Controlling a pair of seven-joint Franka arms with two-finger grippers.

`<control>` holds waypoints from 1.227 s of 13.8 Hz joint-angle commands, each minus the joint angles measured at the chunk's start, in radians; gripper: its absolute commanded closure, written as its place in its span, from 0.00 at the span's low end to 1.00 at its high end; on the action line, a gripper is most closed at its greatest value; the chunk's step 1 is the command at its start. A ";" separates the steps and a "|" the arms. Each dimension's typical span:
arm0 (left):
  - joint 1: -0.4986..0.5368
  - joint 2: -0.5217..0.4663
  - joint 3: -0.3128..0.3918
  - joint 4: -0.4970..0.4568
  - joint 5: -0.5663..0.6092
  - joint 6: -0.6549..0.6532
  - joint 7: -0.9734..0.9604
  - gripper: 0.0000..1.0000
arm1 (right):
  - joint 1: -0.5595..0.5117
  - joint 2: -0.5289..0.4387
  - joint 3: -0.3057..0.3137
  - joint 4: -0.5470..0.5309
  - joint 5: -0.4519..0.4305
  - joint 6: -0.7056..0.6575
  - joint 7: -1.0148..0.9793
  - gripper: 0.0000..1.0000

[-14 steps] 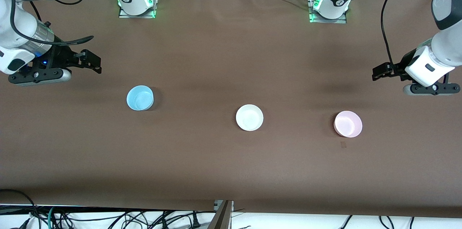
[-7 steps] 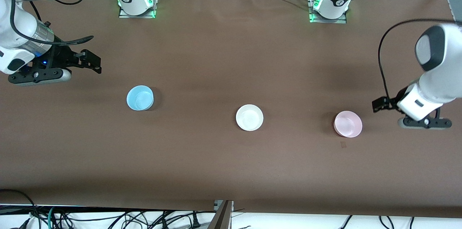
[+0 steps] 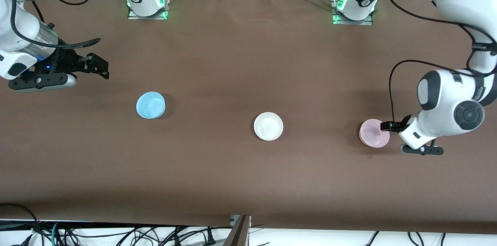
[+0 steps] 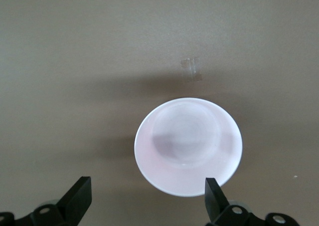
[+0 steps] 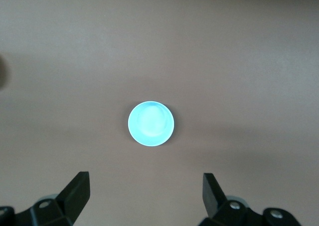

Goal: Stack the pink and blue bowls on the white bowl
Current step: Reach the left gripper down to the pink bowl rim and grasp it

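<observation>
The pale pink bowl (image 3: 373, 133) stands upright toward the left arm's end of the table. My left gripper (image 3: 389, 127) is low over the bowl's rim on the side toward the left arm's end, open and empty. In the left wrist view the pink bowl (image 4: 188, 145) lies just ahead of the open left gripper (image 4: 147, 200), with one finger (image 4: 213, 192) by its rim. The white bowl (image 3: 268, 126) stands mid-table. The light blue bowl (image 3: 150, 105) stands toward the right arm's end. My right gripper (image 3: 99, 69) waits open, high over the table; its wrist view shows the blue bowl (image 5: 151, 123) ahead of the right gripper (image 5: 144, 193).
A small clear patch of tape (image 3: 369, 155) lies on the brown cloth just nearer the front camera than the pink bowl; it also shows in the left wrist view (image 4: 191, 69). The arm bases (image 3: 146, 1) stand along the farthest edge. Cables (image 3: 116, 234) hang below the nearest edge.
My left arm has swung down and come in over the pink bowl's rim, still open. The right arm and all three bowls have not moved.
</observation>
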 commanded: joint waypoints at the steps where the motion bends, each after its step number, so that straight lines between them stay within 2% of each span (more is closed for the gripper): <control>1: 0.019 0.060 -0.005 0.028 -0.001 0.045 0.131 0.00 | 0.004 0.007 0.000 0.019 -0.008 -0.006 -0.009 0.00; 3: 0.013 0.086 -0.008 0.025 0.001 0.084 0.142 0.01 | 0.004 0.007 0.000 0.019 -0.008 -0.006 -0.009 0.00; 5: 0.010 0.101 -0.008 0.023 0.015 0.101 0.149 0.18 | 0.004 0.007 0.000 0.019 -0.009 -0.006 -0.009 0.00; 7: 0.025 0.126 -0.008 0.019 0.015 0.151 0.239 0.34 | 0.004 0.007 0.000 0.019 -0.008 -0.004 -0.007 0.00; 8: 0.039 0.132 -0.008 0.019 0.015 0.164 0.271 0.49 | 0.004 0.007 0.000 0.019 -0.008 -0.004 -0.007 0.00; 9: 0.042 0.132 -0.008 0.019 0.010 0.164 0.279 0.77 | 0.004 0.007 0.000 0.019 -0.008 -0.004 -0.007 0.00; 10: 0.041 0.132 -0.008 0.019 0.007 0.164 0.279 0.95 | 0.004 0.007 0.000 0.019 -0.009 -0.004 -0.007 0.00; 11: 0.039 0.132 -0.008 0.019 0.004 0.164 0.279 1.00 | 0.004 0.007 0.000 0.019 -0.009 -0.004 -0.007 0.00; 17: 0.032 0.129 -0.008 0.023 0.002 0.164 0.279 1.00 | 0.004 0.007 0.000 0.019 -0.008 -0.004 -0.007 0.00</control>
